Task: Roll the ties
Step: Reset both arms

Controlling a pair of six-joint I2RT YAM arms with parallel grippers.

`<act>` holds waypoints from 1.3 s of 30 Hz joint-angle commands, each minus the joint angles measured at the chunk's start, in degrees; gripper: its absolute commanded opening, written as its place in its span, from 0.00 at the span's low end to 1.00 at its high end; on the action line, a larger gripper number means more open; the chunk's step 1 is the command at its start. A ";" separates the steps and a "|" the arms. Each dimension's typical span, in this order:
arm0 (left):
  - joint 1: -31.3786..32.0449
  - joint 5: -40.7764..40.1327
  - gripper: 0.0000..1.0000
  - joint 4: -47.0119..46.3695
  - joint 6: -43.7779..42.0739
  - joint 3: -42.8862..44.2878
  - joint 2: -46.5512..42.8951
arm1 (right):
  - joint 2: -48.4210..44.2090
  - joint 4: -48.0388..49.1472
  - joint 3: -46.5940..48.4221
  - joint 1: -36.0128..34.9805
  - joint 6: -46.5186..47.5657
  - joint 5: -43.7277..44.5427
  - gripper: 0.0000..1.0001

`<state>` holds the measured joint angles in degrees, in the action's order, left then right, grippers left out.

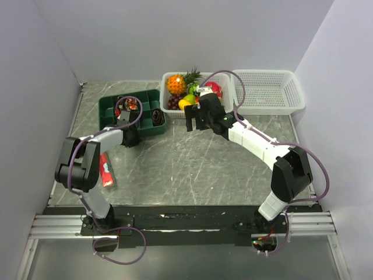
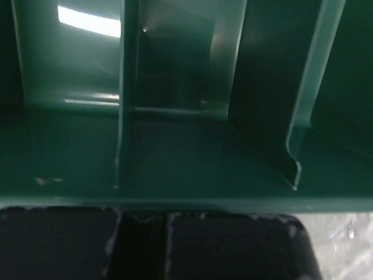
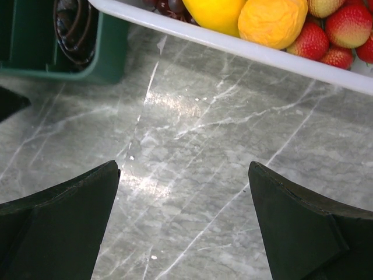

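A rolled dark tie sits as a coil in the front right compartment of the green tray; it also shows at the top left of the right wrist view. My left gripper is at the tray's front wall. In its wrist view its dark fingers stand together and nothing shows between them, with the tray's dividers right ahead. My right gripper is open and empty over bare table just in front of the fruit basket, right of the tray; its wrist view shows only marble between its fingers.
A white basket of toy fruit stands behind the right gripper, its rim close. An empty white basket is at the back right. A red packet lies at the left. A dark-and-red item lies in a back tray compartment.
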<state>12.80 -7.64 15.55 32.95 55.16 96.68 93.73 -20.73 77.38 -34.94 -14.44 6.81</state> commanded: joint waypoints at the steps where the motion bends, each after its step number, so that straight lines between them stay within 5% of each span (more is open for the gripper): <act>1: -1.46 -0.36 0.01 -2.09 -1.22 4.69 3.24 | -4.26 0.16 -1.01 0.57 0.81 1.19 0.99; 15: -5.94 -6.34 0.01 6.15 -6.05 26.22 20.12 | -4.00 -0.98 -0.66 1.19 1.43 1.19 0.99; 20: -6.03 -0.29 0.03 2.03 -7.29 24.31 15.32 | -5.22 -1.06 -1.01 1.28 1.17 0.58 0.99; 23: -5.15 1.39 0.13 -1.66 -7.29 19.31 7.95 | -6.80 -1.33 -1.36 1.28 0.81 0.58 0.99; 27: -4.19 4.90 0.56 -5.96 -6.50 12.10 -3.06 | -10.84 -0.89 -3.28 1.28 0.11 -0.04 0.99; 31: -4.10 7.20 0.88 -10.45 -4.65 4.45 -15.27 | -15.50 -0.45 -6.10 1.19 -0.42 -0.92 0.99; 33: -4.18 8.34 0.96 -10.81 -3.43 1.19 -22.13 | -18.92 -0.01 -8.37 1.19 -0.77 -1.70 0.99; 39: -3.92 10.63 0.96 -5.19 1.23 -5.75 -38.39 | -31.47 1.30 -18.13 1.10 -1.65 -3.03 0.99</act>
<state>8.82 0.19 7.92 29.85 53.87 65.93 70.91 -21.12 64.60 -34.09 -14.96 4.67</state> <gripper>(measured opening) 0.963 0.993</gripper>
